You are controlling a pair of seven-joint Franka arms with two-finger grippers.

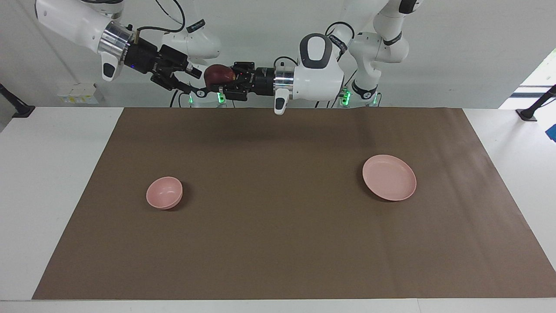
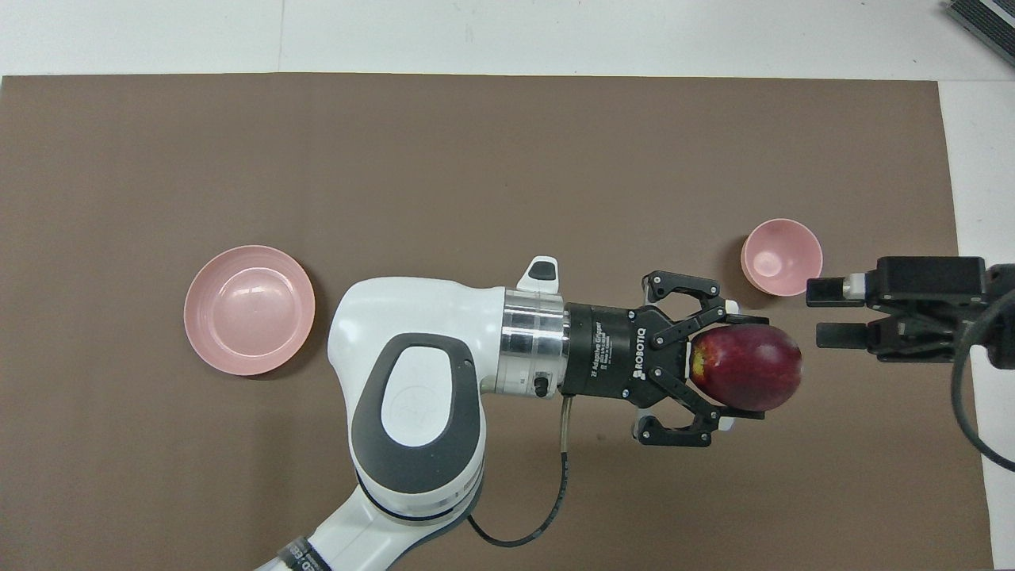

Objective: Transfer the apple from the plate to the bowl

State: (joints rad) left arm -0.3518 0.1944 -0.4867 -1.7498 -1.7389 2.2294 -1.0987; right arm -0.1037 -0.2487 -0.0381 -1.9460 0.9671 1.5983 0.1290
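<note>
The dark red apple is held sideways high over the brown mat, with my left gripper shut on it. Facing it, my right gripper is open, its fingertips a short gap from the apple and not touching it. On the mat the small deep pink bowl sits empty toward the right arm's end. Toward the left arm's end lies the flat pink plate, also empty.
A brown mat covers most of the white table. Cables hang from both wrists. A dark device corner shows at the table's edge farthest from the robots, toward the right arm's end.
</note>
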